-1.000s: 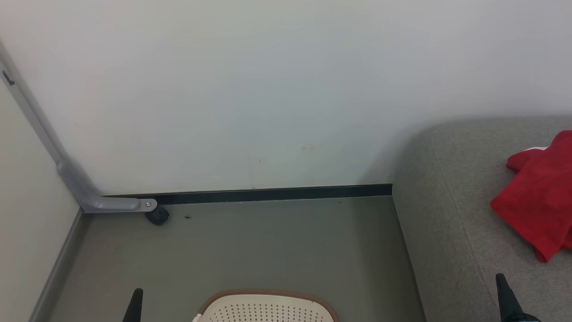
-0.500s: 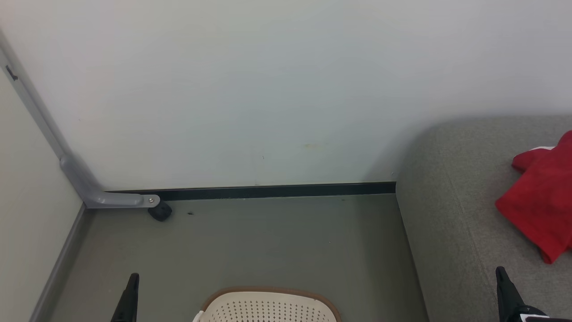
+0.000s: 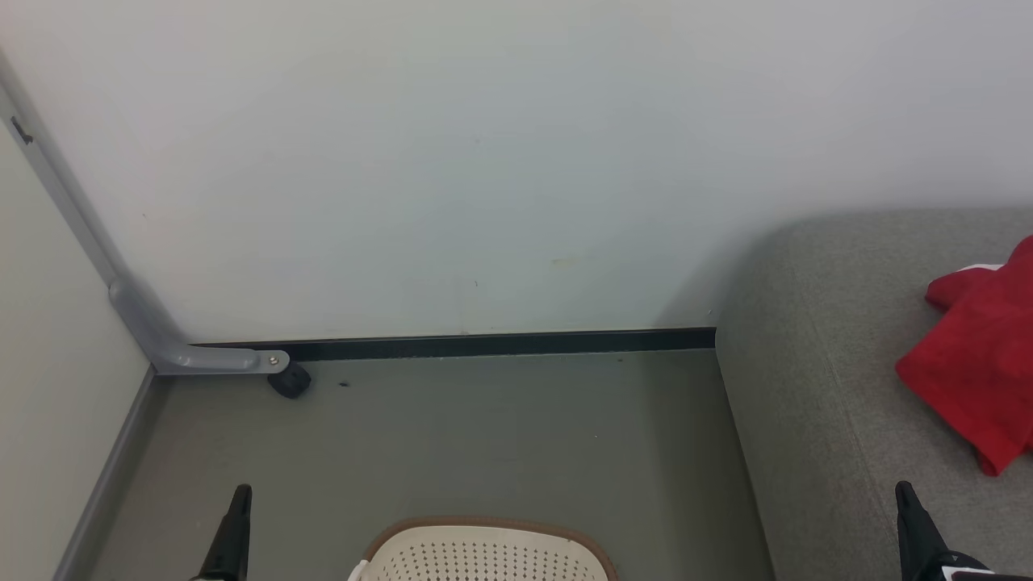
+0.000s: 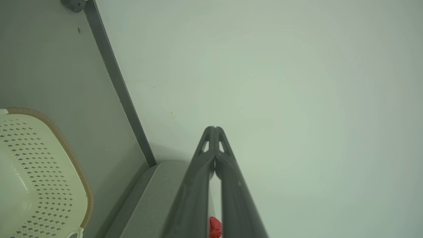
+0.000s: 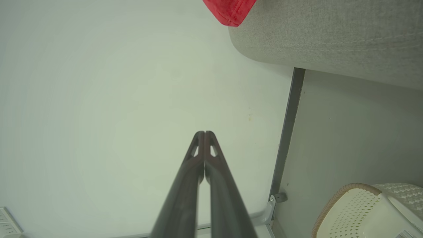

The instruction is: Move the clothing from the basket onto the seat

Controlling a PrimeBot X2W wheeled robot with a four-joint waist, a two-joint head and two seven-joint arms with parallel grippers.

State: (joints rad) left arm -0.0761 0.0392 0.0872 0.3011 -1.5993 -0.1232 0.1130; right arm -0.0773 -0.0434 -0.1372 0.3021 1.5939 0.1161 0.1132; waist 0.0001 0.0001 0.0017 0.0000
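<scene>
Scanning from 9 o'clock, I see a grey bracket [image 3: 194,359] with a small dark castor where the floor [image 3: 484,436] meets the wall [image 3: 484,161]. At 7 o'clock the left gripper [image 3: 242,494] pokes up from the bottom edge. Its wrist view shows the fingers [image 4: 195,191] pressed together tip to tip with nothing between them. A red speck shows low in the gap between them, and I judge it to be the garment on the sofa beyond, not something pinched. At 6 o'clock the basket [image 3: 484,557] sits on the floor, with just its far brown rim and a strip of perforated wall in the head view. Its bottom is cut off, so I cannot tell whether any garment lies inside, though what the wrist views catch of its inside looks bare. At 3 o'clock the seat [image 3: 807,363] carries the clothing [image 3: 976,379], a crumpled red heap with a sliver of white trim, cut by the right edge. At 5 o'clock the right gripper [image 3: 905,494] is likewise clenched on nothing. I expect the fabric to be light, limp and a bit clingy, so it will drape, trail and may catch on the basket rim. I would pinch a raised fold near the middle of a bunch, not a flat hem, and lift high before swinging across.
</scene>
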